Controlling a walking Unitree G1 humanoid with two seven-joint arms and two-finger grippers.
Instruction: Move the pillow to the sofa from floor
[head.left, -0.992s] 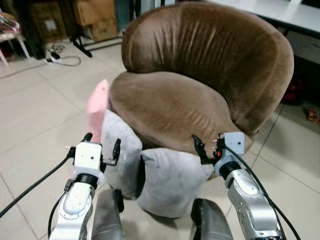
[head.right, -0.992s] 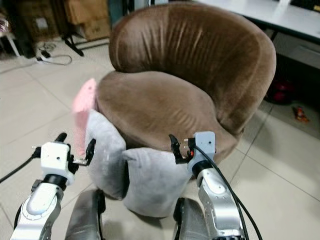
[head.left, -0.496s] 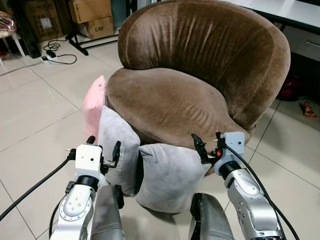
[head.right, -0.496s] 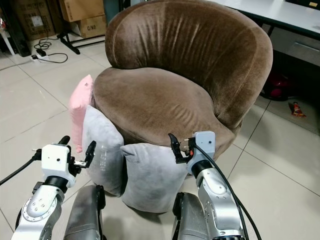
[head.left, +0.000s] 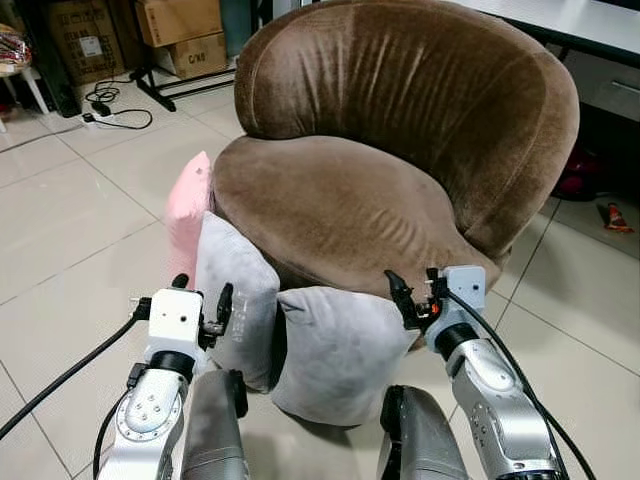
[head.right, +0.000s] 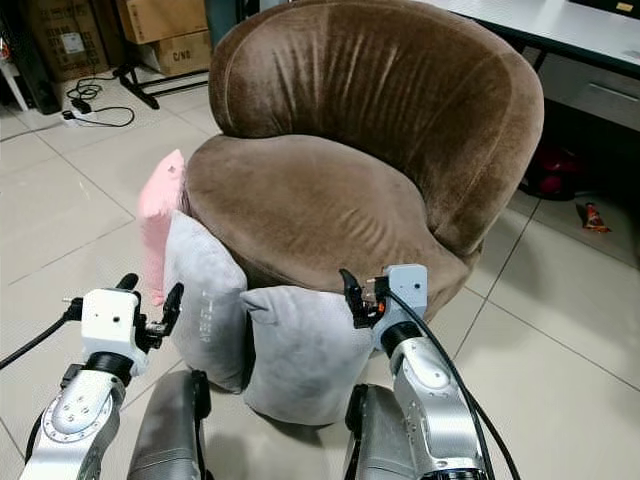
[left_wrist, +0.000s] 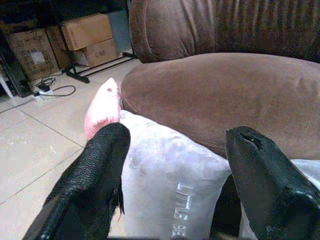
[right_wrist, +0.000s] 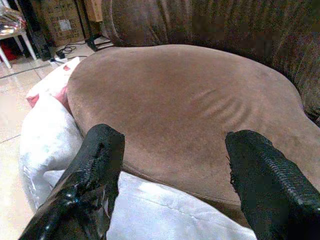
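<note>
The gray pillow (head.left: 335, 350) leans on the brown sofa (head.left: 400, 160) from the floor, so both wide-open, empty grippers, left (head.left: 197, 300) and right (head.left: 415, 292), should probably squeeze its two sides together.

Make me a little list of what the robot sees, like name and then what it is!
Sofa: round brown armchair, seat bare
Pillows: two grey ones and a pink one, standing on the floor against the sofa's front
Left gripper: open, raised before the left grey pillow
Right gripper: open, above the right grey pillow
Floor: pale tiles
Background: cardboard boxes
</note>
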